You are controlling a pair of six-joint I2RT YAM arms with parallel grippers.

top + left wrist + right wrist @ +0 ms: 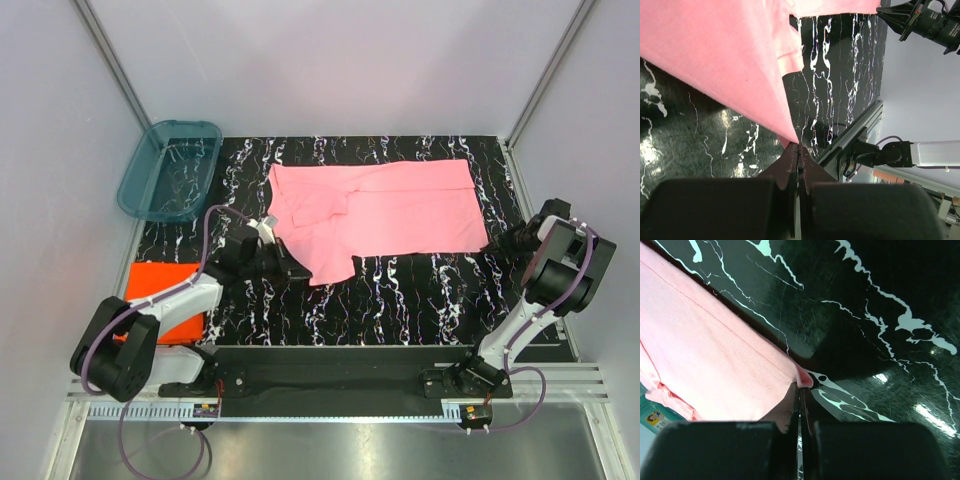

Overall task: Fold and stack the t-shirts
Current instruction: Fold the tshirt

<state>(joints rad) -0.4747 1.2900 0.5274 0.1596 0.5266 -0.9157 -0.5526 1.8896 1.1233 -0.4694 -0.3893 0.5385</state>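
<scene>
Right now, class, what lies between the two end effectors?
The pink t-shirt stretches between the left end effector and right end effector, both pinching it; top view shows this.

**Operator:** Which items are only partly visible?

**Technician:** Orange-red t-shirt [152, 281]: partly covered by the left arm [188, 298]. Pink t-shirt [715, 55]: cropped at the top and left edges of the left wrist view, and at the left edge of the right wrist view.

**Operator:** Anything else concealed or illegible?

**Technician:** Cloth corners clamped in the left gripper [799, 149] and right gripper [801, 390]: hidden between the fingers. Label [652, 418], right wrist view: cropped, print too small to read.
</scene>
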